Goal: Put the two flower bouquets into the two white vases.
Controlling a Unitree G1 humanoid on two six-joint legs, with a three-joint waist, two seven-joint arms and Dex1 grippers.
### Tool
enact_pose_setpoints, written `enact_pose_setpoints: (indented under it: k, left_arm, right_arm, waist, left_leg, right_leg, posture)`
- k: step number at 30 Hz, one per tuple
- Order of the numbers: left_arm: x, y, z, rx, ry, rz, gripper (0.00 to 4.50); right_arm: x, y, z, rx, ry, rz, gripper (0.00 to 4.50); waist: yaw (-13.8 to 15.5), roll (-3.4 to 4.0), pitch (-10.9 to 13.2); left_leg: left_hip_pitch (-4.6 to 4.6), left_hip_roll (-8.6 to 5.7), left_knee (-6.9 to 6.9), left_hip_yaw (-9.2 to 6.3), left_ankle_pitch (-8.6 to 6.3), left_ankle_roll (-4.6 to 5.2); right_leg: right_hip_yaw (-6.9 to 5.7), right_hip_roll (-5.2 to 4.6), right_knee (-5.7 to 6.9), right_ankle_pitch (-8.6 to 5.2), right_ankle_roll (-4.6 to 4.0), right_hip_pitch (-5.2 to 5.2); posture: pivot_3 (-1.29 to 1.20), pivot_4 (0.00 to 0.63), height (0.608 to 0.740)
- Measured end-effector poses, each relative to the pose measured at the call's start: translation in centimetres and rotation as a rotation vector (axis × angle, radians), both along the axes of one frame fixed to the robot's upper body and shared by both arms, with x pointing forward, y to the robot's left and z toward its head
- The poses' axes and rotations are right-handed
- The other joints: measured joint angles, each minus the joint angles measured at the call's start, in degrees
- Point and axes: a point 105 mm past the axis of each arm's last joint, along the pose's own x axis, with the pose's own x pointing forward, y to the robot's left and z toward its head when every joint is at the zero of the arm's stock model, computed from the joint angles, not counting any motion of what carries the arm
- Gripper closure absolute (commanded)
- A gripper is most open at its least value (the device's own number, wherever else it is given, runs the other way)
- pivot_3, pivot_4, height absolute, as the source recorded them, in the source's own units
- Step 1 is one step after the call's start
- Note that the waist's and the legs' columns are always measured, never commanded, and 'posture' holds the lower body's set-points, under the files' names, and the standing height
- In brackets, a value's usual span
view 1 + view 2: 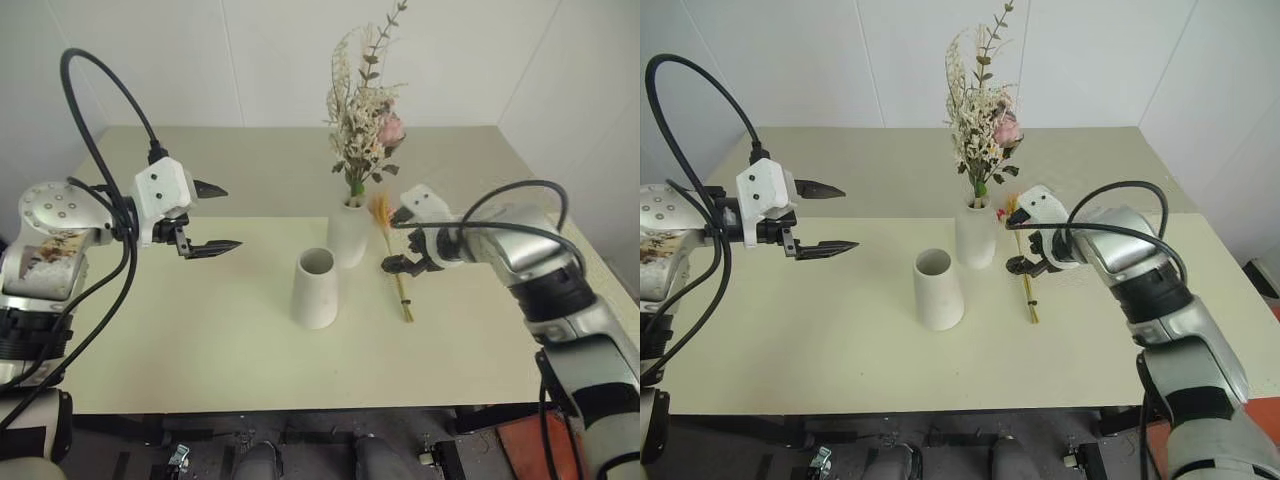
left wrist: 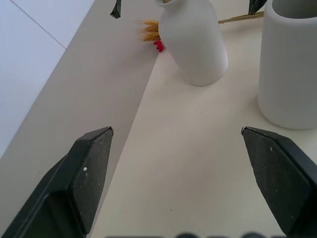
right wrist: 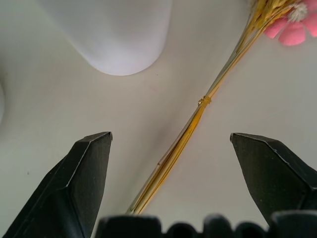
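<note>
1. Slim orange-yellow plume bunch (image 1: 398,270) with long thin stems: flat on the bench, just beside the narrow-necked white ceramic vase (image 1: 349,232), toward the right edge, plume head pointing to the far edge.
2. Likely very light, brittle, easily crushed; best taken at the tied part of the stems (image 3: 203,100), not at the plume.
3. Right gripper (image 3: 171,144): jaws wide open, empty, straddling the stems from above.
4. Bushy cream-and-green bunch (image 1: 363,110): already upright in the narrow-necked vase.
5. Tapered wide-mouthed white vase (image 1: 315,288): empty, near mid-bench; tippable if knocked.
6. Left gripper (image 1: 214,218): jaws open, empty, above the left half of the bench.
</note>
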Motion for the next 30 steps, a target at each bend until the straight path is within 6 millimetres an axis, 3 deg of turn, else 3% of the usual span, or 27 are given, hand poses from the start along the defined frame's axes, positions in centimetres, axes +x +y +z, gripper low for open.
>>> enact_pose_setpoints:
  k: [5, 8, 19, 20, 26, 30]
  left_arm:
    - [0.0, 0.0, -0.1, 0.002, 0.0, 0.002, 0.0]
    - [-0.1, 0.0, -0.3, 0.003, 0.007, 0.005, 0.0]
    - [-0.2, -0.3, -0.1, 0.01, -0.005, -0.005, 0.0]
    - [-0.2, -0.3, -0.1, 0.01, -0.006, -0.004, 0.0]
    - [-0.2, -0.3, -0.1, 0.01, -0.007, -0.005, 0.0]
    - [-0.1, -0.1, -0.1, 0.014, -0.008, 0.003, 0.0]
  right_arm:
    - [1.7, -0.6, -1.3, -0.007, 0.036, -0.047, 0.02]
    - [2.1, -1.1, -2.0, -0.015, 0.061, -0.066, 0.59]
    - [2.8, -1.7, -2.3, -0.027, 0.082, -0.104, 4.34]
    - [2.8, -1.8, -2.3, -0.032, 0.082, -0.103, 4.49]
    - [2.7, -2.5, -2.2, -0.029, 0.05, -0.128, 4.49]
    - [3.8, -6.2, -0.2, 0.001, -0.154, -0.357, 4.49]
  waist:
    - [0.1, 0.0, 0.0]
    - [0.1, 0.0, 0.0]
    - [-0.1, 0.0, 0.0]
    - [-0.1, 0.0, 0.0]
    - [0.0, 0.0, 0.0]
    - [0.4, 0.0, 0.0]
  left_leg:
    - [-0.07, -0.02, 0.0, -0.01, 0.0, 0.0]
    - [-0.06, -0.02, 0.0, -0.01, 0.0, 0.0]
    - [-0.03, -0.01, 0.0, -0.01, 0.0, 0.0]
    - [-0.03, -0.01, 0.0, -0.01, 0.0, 0.0]
    - [-0.04, -0.02, 0.0, -0.03, 0.0, 0.0]
    - [-0.07, -0.06, -0.01, -0.03, 0.0, 0.0]
  right_leg:
    - [-0.02, -0.03, -0.01, 0.01, 0.01, -0.05]
    - [-0.02, -0.02, 0.0, 0.01, 0.01, -0.06]
    - [-0.02, -0.01, 0.03, 0.01, 0.01, -0.05]
    - [-0.02, -0.01, 0.03, 0.01, 0.01, -0.05]
    - [-0.03, -0.02, 0.03, 0.01, 0.01, -0.05]
    - [-0.04, -0.07, 0.02, 0.01, 0.01, -0.05]
  posture:
    - [0.0, 0.15, 0.74]
    - [0.0, 0.15, 0.74]
    - [0.0, 0.15, 0.74]
    - [0.0, 0.15, 0.74]
    - [0.0, 0.15, 0.74]
    - [0.0, 0.15, 0.74]
